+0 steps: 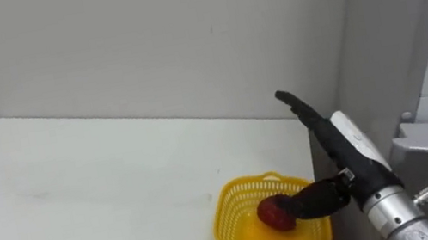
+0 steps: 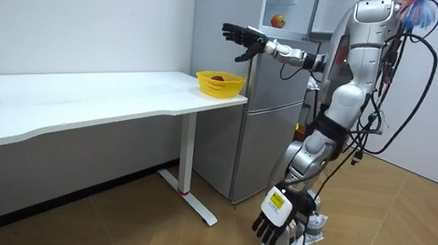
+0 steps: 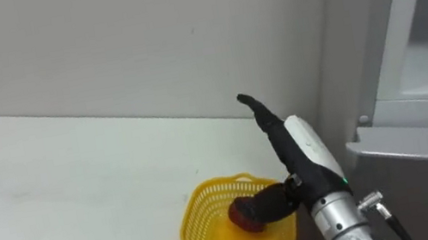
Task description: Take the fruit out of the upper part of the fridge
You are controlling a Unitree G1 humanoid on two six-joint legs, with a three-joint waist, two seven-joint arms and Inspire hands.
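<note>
Stood at a white table (image 1: 76, 182) against a bare wall. Had a red fruit (image 1: 275, 213) lying in the yellow basket (image 1: 233, 193), straight below the right hand (image 1: 328, 143), apart from it. Held that hand open, fingers straight, gripping nothing. Hung the left hand (image 2: 276, 221) slack, well below. Judged the right nearer.

In the yellow basket (image 1: 238, 212), the red fruit (image 1: 271, 213) is partly hidden behind the thumb of the right hand (image 1: 334, 148), so its kind can't be told. Basket's near rim runs off the bottom edge of the eye views. In the upper fridge (image 2: 294, 2), a small round thing (image 2: 278, 21): too small to name.
</note>
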